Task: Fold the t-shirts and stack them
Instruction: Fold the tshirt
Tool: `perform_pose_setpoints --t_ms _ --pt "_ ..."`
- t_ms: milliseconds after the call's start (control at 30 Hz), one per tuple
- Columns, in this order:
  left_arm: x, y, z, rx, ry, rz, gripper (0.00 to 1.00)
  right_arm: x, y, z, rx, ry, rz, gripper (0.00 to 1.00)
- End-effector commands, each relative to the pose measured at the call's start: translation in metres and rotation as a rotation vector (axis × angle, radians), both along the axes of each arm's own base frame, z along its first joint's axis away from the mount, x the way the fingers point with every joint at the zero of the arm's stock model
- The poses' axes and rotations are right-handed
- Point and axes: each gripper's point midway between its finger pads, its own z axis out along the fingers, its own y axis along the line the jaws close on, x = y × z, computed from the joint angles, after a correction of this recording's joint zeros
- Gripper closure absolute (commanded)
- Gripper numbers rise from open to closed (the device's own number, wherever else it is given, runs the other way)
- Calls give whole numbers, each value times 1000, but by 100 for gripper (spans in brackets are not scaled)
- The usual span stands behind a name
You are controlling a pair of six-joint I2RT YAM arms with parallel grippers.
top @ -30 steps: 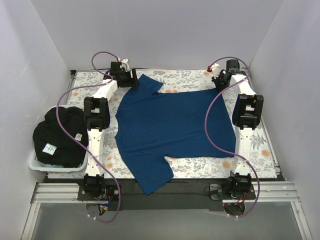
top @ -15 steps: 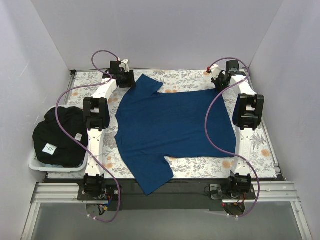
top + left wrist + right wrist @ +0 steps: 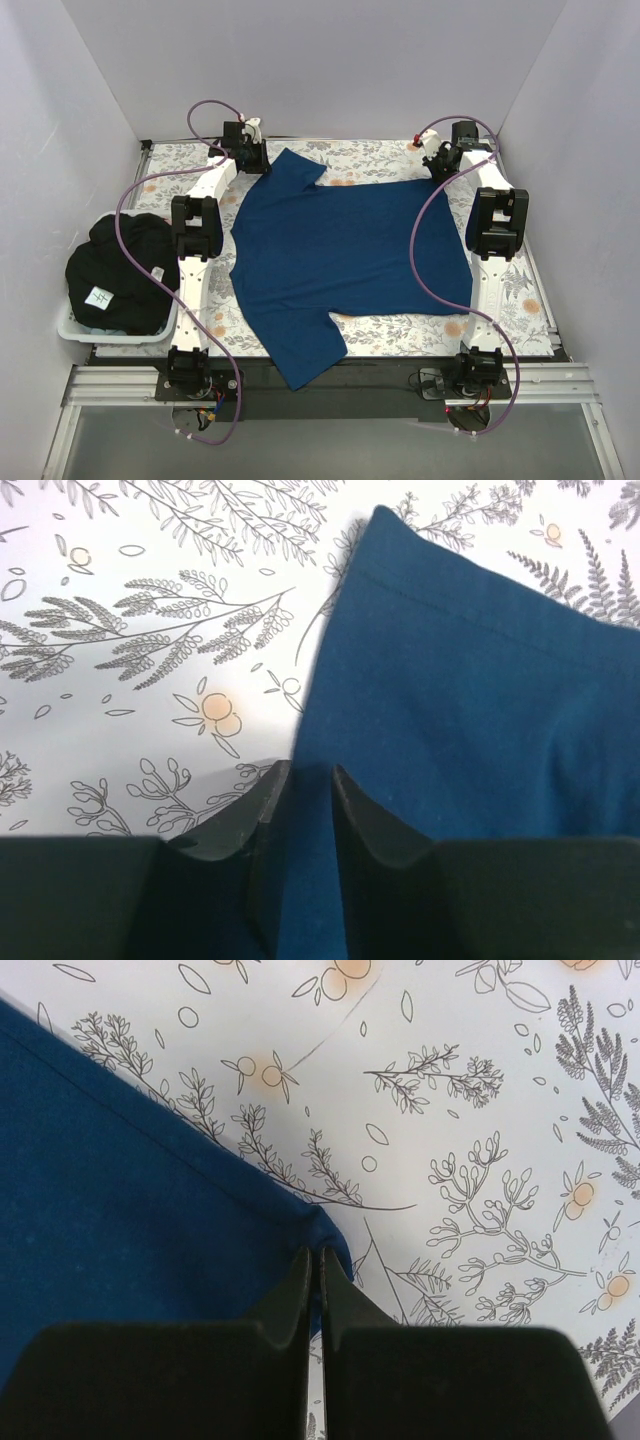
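A dark royal blue t-shirt [image 3: 345, 250] lies spread flat on the floral cloth [image 3: 385, 152]. At its far left sleeve, my left gripper [image 3: 258, 160] [image 3: 310, 770] straddles the sleeve's edge [image 3: 470, 700]. Its jaws stand a narrow gap apart with blue cloth between them. My right gripper [image 3: 436, 166] [image 3: 315, 1252] is shut on the shirt's far right hem corner [image 3: 130, 1190], which puckers at the fingertips. A black t-shirt [image 3: 120, 265] with a small white tag [image 3: 100, 297] is heaped in a bin at the left.
The white bin [image 3: 72, 330] stands on the table's left edge, beside the left arm. One blue sleeve [image 3: 305, 355] hangs over the table's near edge. Grey walls close in the back and both sides.
The left gripper's jaws have narrowed around the sleeve edge. The left arm shifted slightly. The right arm and the shirt have not moved.
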Motion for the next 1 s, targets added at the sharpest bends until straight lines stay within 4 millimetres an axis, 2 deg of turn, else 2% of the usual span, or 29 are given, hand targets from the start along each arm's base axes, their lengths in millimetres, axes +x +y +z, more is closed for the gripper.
perform_pose_setpoints --t_ms 0,100,200,333,467,500,600,767,800,867,967 --pt "-7 -13 -9 -39 30 -55 82 -19 0 8 18 65 -25 99" --pt "-2 -15 -6 -47 10 -55 93 -17 0 18 25 47 -26 99" --pt "6 -16 6 -50 -38 -59 100 -16 -1 27 33 34 -33 99" --pt "15 -22 35 -78 -118 -90 100 -14 -3 42 50 8 -47 99" --pt "19 -27 81 -102 -221 -110 100 -10 -11 63 69 -29 -68 99" --pt "20 -27 87 -106 -243 -119 100 -9 -11 67 72 -40 -67 99" --pt "15 -28 106 -117 -284 -145 100 -8 -13 77 74 -58 -66 99" --pt "2 -21 123 -141 -307 -168 100 -13 -12 92 66 -81 -45 99" --pt "-2 -22 133 -150 -321 -185 100 -15 -12 92 65 -81 -40 99" --pt "-10 -18 128 -150 -303 -191 100 -20 -12 95 59 -82 -32 99" --pt "-26 -17 137 -147 -311 -227 100 -29 -11 98 54 -80 -14 99"
